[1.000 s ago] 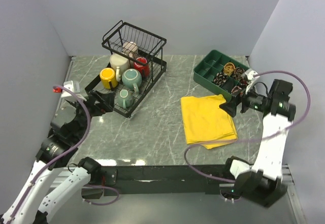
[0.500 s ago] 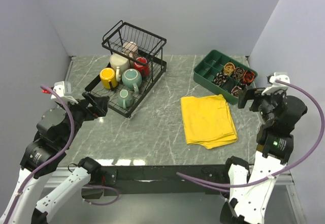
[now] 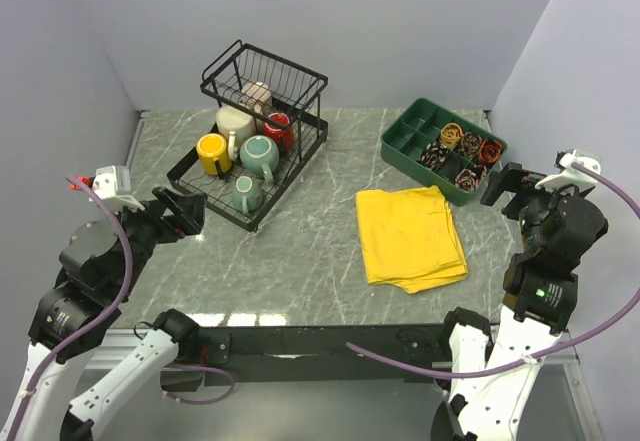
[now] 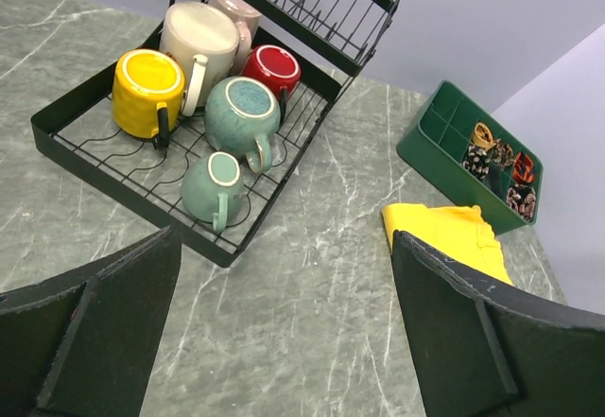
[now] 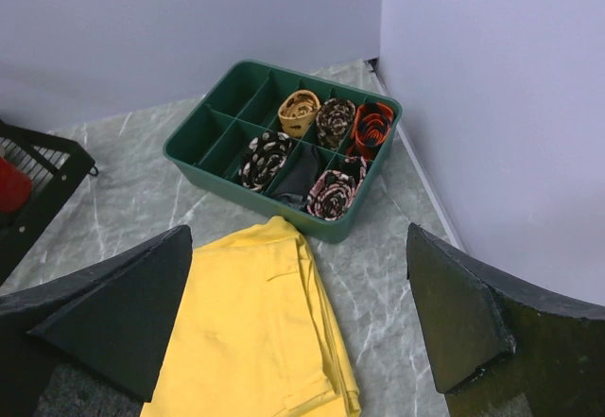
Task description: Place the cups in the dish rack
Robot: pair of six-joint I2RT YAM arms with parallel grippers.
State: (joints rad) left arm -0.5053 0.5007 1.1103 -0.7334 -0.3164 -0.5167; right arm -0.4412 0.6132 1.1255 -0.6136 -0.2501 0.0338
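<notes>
- Cups [image 3: 258, 153]: six, in the lower tier of the dish rack [image 3: 215, 204], far-left part of the table [image 3: 320, 261]; unchanged.
- The right arm has moved up and outward to the right since a second ago.
- Yellow cloth [image 3: 410, 236] and green tray [image 3: 397, 149] on the right side, no longer overhung.
- Left gripper [image 3: 185, 208], right gripper [image 3: 512, 183]: jaws spread wide, empty, touching nothing.

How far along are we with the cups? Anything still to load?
Looks finished. In the dish rack sit the yellow mug, cream mug, lilac-beige mug, red mug, teal mug and green mug. In hand: nothing; the left pincer and right pincer are open and empty. Left: probably nothing, since no mug shows outside the rack.
</notes>
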